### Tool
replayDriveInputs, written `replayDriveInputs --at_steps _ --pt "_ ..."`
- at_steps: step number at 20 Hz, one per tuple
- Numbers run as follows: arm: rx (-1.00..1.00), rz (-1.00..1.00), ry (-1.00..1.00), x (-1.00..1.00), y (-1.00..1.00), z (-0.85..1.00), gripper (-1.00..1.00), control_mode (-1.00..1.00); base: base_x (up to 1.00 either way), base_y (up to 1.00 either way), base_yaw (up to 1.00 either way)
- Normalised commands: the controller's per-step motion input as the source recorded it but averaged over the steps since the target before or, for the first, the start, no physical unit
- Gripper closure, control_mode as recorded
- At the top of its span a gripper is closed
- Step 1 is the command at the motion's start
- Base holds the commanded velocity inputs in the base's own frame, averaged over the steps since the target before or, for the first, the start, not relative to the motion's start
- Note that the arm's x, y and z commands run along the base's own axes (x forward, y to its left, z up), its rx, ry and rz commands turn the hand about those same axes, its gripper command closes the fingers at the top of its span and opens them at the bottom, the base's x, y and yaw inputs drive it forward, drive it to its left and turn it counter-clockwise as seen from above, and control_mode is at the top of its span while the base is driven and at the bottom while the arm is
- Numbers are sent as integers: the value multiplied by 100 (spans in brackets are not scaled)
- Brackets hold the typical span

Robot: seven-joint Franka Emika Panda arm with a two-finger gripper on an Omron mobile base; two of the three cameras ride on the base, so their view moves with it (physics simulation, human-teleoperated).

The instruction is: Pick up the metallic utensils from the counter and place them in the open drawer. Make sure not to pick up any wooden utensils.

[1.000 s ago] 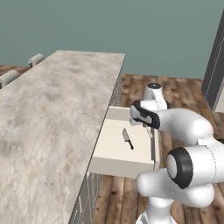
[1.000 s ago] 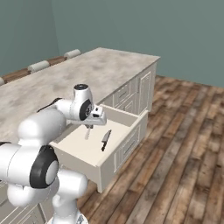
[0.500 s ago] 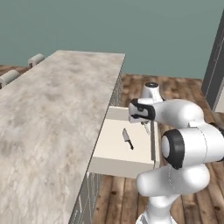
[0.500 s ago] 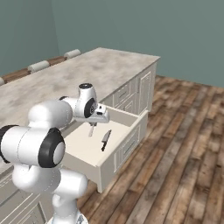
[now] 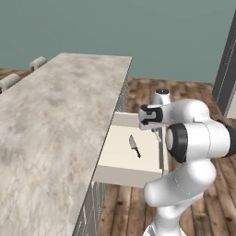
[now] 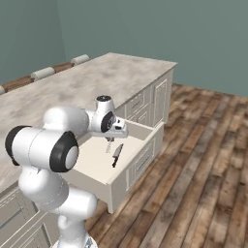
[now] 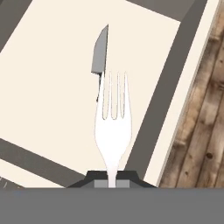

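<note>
Left base view: the arm reaches over the open drawer (image 5: 131, 154), which stands pulled out from the side of the table (image 5: 55, 120). The knife (image 5: 134, 146) lies flat on the drawer floor, blade toward the table, so one metal piece is judged already delivered. The gripper (image 5: 158, 134) hangs at the drawer's outer wall; the fork is too thin to make out with certainty here.

Right base view: from the opposite side, the gripper (image 6: 109, 141) points downward above the drawer (image 6: 104, 167), with a thin pale sliver below it that is probably the fork (image 6: 108, 146). The knife (image 6: 116, 154) lies just beside that point, apart from it. This side shows the drawer's plain front panel and the wooden floor beyond.

Hand view: this view settles what the other two cannot. The fingers (image 7: 124, 174) are closed on the handle of the fork (image 7: 113, 127), tines pointing away toward the drawer (image 7: 52, 87) floor. The knife (image 7: 99, 54) blade lies beyond the tines. The fork hangs above the drawer interior near its side wall, held for release inside; opening the fingers is judged the step in hand.
</note>
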Motion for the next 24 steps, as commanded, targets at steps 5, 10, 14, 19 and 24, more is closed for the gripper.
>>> replayDriveInputs --at_steps 5,10,14,19,24 --pt "0 0 0 0 -9 -30 100 -100 0 0 0" --pt "0 -1 0 0 0 -19 100 -100 0 0 0" --pt "0 -2 0 0 0 -13 100 -100 0 0 0" --pt "0 -4 0 6 0 -6 100 -100 0 0 0" --pt "0 -5 0 13 0 -12 100 -100 0 0 0"
